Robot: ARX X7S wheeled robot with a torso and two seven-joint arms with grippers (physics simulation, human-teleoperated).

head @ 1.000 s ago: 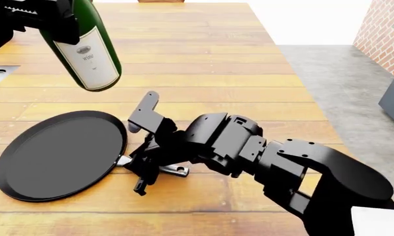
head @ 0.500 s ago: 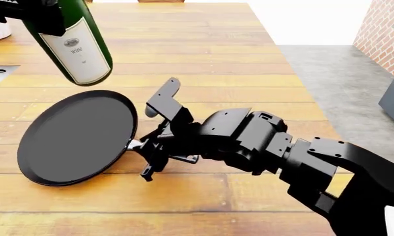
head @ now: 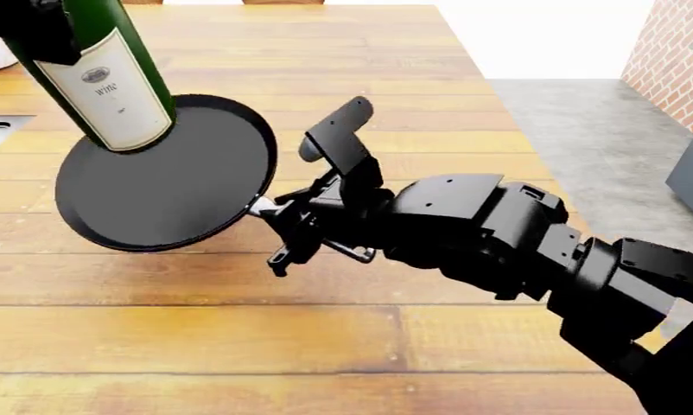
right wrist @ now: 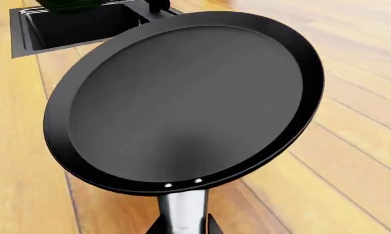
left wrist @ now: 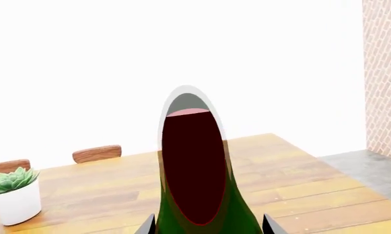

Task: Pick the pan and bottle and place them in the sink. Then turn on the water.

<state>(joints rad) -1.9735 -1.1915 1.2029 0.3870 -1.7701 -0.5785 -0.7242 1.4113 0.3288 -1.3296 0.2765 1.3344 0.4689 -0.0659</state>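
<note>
Bottle: bottle (head: pixel 98 73) hangs in the air at the far left of the head view, label facing out, gripped high up by the left gripper (head: pixel 29 22), whose fingers clamp its upper body (base tilted toward the pan).
Pan: pan (head: pixel 168 173) is off the wood, tipped, its rim passing just behind the bottle's base; whether they touch I cannot tell.
Handle grip: right gripper (head: pixel 289 229) pinches the silver handle (right wrist: pixel 181 209) close to the rivets.
Sink: sink (right wrist: pixel 72 24) lies beyond the pan's far rim in the right wrist view, a steel corner showing at the head view's left edge.
Step in hand: carrying both toward the basin; I judge it best to keep the pan level and clear of the bottle, and lower each in separately.
Surface: table (head: pixel 359 346) of long warm wood planks.
Room: white plant pot (left wrist: pixel 14 202) with a succulent and chair backs (left wrist: pixel 96 153) at the far edge; grey floor and brick wall (head: pixel 675 47) at right.
</note>
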